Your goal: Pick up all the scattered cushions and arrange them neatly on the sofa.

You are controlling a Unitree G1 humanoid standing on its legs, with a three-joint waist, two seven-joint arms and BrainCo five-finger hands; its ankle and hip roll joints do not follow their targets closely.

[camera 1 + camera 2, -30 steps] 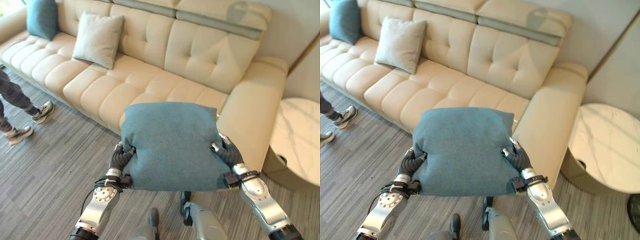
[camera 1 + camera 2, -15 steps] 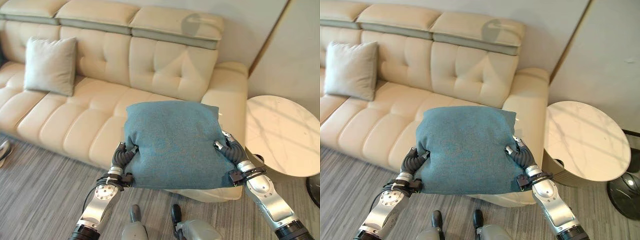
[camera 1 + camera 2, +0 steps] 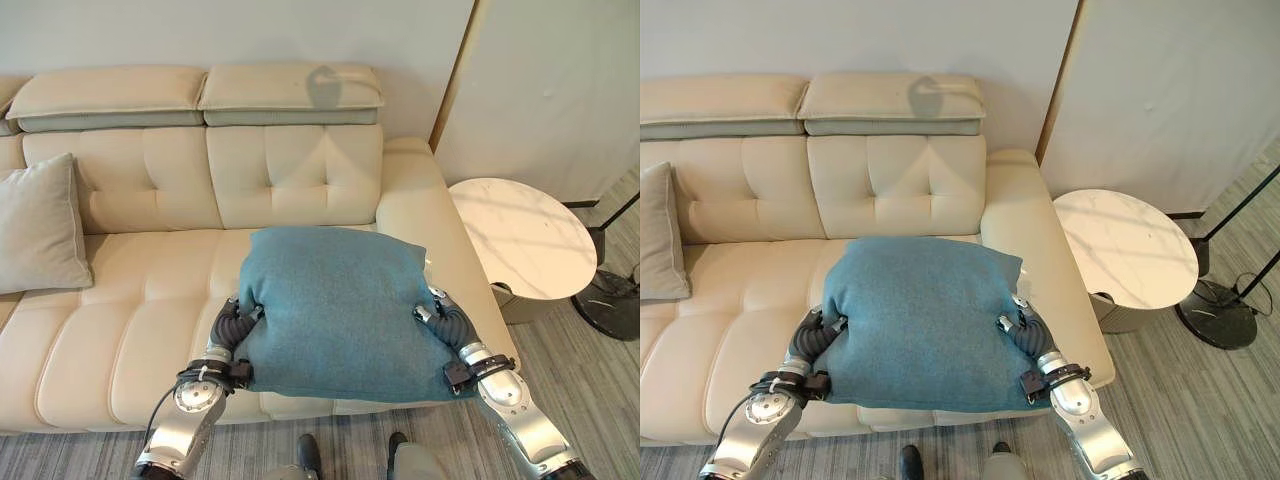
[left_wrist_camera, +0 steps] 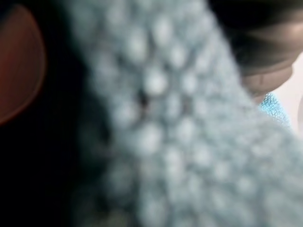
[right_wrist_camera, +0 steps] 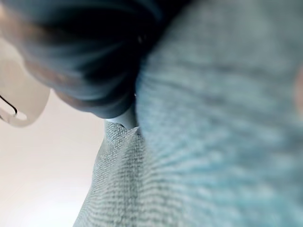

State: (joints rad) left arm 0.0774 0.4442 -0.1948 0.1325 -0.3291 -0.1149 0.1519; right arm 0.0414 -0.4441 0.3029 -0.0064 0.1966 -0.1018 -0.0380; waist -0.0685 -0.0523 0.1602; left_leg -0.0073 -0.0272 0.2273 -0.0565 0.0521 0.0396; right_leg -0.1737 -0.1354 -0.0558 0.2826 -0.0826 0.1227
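Cream tufted sofa [image 3: 150, 290] fills the space ahead of both hands, a grey cushion [image 3: 40, 225] far off beyond the left one. Between them hangs the teal cushion [image 3: 340, 310], woven and plump. The left hand [image 3: 232, 325] and right hand [image 3: 447, 322] pinch its opposite side edges. It looks soft, light and saggy, so two-sided holds suit it.

no readable text anywhere

Cream sofa [image 3: 150, 290]: grey cushion [image 3: 38, 225] leaning against backrest at left end.
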